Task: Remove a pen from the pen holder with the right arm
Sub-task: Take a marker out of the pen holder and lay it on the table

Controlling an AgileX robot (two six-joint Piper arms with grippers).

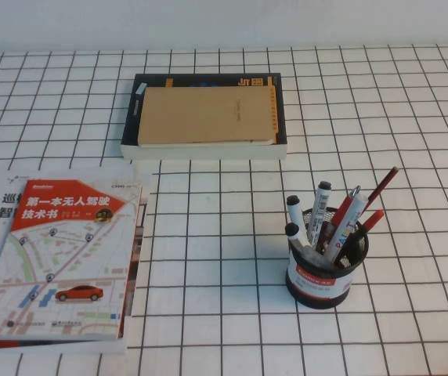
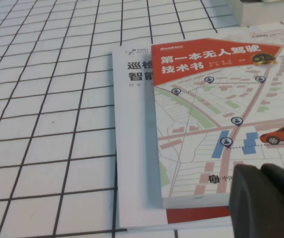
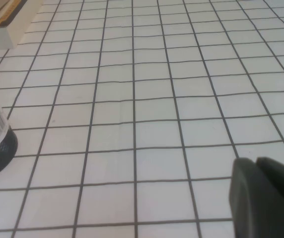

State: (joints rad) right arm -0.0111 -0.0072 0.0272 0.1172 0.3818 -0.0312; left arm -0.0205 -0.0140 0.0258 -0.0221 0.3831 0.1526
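1. The table (image 1: 412, 329) is being covered edge to edge by a white surface, which is being divided into squares by thin dark lines.
2. A plain pale wall (image 1: 224, 19) is being shown behind its far edge.
3. Everything is being lit evenly; only soft shadows are being cast.

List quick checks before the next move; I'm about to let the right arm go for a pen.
1. The pen holder stands upright with pens in it: ok.
2. The thin red pen leans free of the others: ok.
3. Fingers of the right gripper open: not ok, shut.
4. The right gripper over the pens: not ok, over bare table, holder off to one side.
5. The left gripper shut over the book, away from the holder: ok.
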